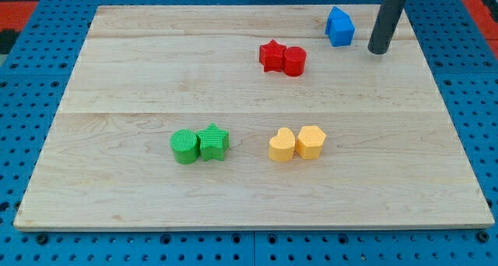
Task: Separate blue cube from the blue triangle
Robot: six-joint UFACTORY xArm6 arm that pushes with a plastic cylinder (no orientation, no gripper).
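Note:
A blue block group (339, 27) sits near the view's top right of the wooden board; it is a blue cube in front with a blue triangle just behind it. My tip (377, 50) is the lower end of a dark rod that comes down from the view's top right. It rests on the board just right of and slightly below the blue blocks, a small gap away, not touching them.
A red star (271, 56) and red cylinder (294, 61) touch left of the blue blocks. A green cylinder (184, 147) and green star (213, 142) sit lower left. A yellow heart (282, 145) and yellow hexagon (310, 141) sit lower centre. The board's right edge (447, 103) is close.

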